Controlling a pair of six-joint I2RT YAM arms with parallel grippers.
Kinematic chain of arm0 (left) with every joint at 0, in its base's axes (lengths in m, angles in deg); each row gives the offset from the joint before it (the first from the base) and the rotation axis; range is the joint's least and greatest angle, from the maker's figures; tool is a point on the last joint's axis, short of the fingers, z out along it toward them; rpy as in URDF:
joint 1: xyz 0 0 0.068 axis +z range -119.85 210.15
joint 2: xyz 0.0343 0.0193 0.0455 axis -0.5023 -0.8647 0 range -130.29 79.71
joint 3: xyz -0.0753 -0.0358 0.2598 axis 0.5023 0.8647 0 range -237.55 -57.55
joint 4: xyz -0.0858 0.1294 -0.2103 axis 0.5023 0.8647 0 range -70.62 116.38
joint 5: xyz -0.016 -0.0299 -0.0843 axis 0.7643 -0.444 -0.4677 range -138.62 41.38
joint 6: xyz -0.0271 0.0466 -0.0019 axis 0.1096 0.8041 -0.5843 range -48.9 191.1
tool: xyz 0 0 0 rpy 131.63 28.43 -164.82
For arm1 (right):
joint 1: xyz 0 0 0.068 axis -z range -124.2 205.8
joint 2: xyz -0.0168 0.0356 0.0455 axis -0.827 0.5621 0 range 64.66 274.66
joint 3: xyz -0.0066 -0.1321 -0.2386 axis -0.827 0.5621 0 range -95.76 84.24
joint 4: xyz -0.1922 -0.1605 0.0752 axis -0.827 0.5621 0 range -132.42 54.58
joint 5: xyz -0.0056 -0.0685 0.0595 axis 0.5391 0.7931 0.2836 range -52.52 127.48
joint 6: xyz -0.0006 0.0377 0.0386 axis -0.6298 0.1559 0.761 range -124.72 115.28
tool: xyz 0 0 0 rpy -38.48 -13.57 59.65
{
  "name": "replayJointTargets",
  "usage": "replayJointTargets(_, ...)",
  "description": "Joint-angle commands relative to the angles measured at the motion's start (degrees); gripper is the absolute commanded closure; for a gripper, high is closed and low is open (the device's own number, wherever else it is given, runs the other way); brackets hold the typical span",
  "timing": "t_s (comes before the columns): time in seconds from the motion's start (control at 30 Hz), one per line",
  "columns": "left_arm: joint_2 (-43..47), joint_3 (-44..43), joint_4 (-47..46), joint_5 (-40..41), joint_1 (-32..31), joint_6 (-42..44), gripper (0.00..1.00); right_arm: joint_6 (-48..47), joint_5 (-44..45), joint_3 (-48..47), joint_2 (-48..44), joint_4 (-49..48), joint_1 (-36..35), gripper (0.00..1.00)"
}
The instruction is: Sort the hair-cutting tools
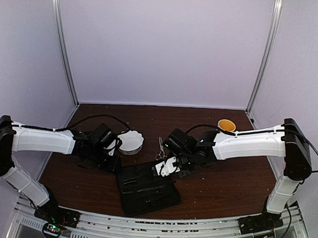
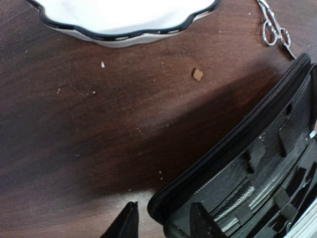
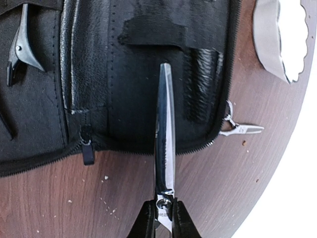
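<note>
- Right gripper [image 3: 163,217] clamped on held scissors [image 3: 165,134] near pivot.
- Long axis 6–12 in wrist view; tip toward 12, over black case [image 3: 124,74] lying unzipped, just short of elastic strap.
- Blades together, slim, bright silver.
- Loose scissors [image 3: 245,130] flat on table [image 3: 124,198], against case zip edge at 3, blades toward 3.
- Hair clip [image 3: 22,49] tucked in case's left panel.
- Bowl [image 3: 277,44] at 1, apart from case.
- Bare wood at 6.
- Left gripper [image 2: 163,214]: jaws apart, straddling case rim, gap on outer side.
</note>
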Motion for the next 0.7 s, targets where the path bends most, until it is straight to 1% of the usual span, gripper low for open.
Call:
replayJointTargets(0.0, 0.19, 0.75, -5.79, -3.22, 0.57, -1.11, 0.64, -2.43, 2.26, 0.60, 2.12, -3.26, -0.93, 0.95)
replayJointTargets(0.07, -0.24, 1.01, -6.54, -3.59, 0.55, -1.25, 0.67, -2.69, 2.10, 0.71, 2.38, -3.76, -1.04, 0.94)
replayJointTargets(0.13, -0.77, 1.00, -6.80, -3.73, 0.57, -0.96, 0.74, -2.84, 2.12, 0.53, 2.84, -4.01, -1.21, 0.94)
replayJointTargets(0.47, -2.13, 0.43, -7.72, -4.51, 0.58, -0.22, 0.96, -3.99, 3.98, 0.03, 5.49, -4.36, -1.79, 0.94)
replayJointTargets(0.53, -2.14, 0.44, -7.78, -4.59, 0.57, -0.15, 1.00, -4.00, 4.51, -0.12, 5.98, -4.59, -1.84, 0.94)
replayJointTargets(0.67, -1.89, 0.64, -7.99, -4.57, 0.55, -0.01, 1.00, -3.43, 5.60, -1.28, 7.46, -4.56, -1.92, 0.94)
